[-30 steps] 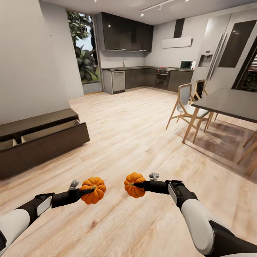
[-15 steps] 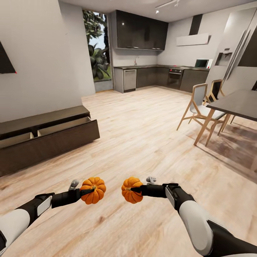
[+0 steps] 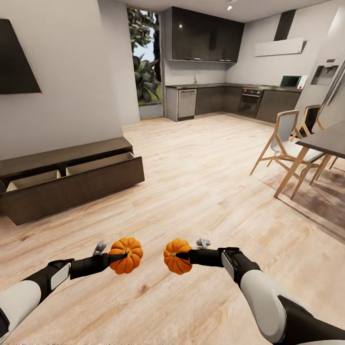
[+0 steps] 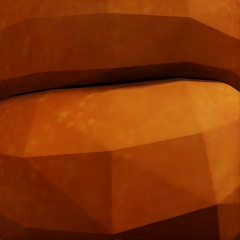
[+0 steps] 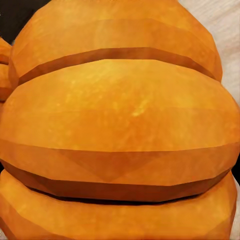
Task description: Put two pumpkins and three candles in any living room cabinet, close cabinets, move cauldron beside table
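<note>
Head view: each gripper holds a pumpkin, left gripper [image 3: 115, 257] on the left pumpkin [image 3: 125, 255], right gripper [image 3: 181, 255] on the right pumpkin [image 3: 176, 256], over the plank floor. The dark wood-grain cabinet [image 3: 72, 178] stands open ahead-left; nothing stowed yet.

Left wrist view: smooth, ribbed orange skin [image 4: 120, 130].

Right wrist view: faceted orange lobes [image 5: 120, 125].

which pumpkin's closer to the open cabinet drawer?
The pumpkin in the left gripper: it sits on the cabinet's side of the head view. The right gripper's pumpkin is toward the dining table.
</note>
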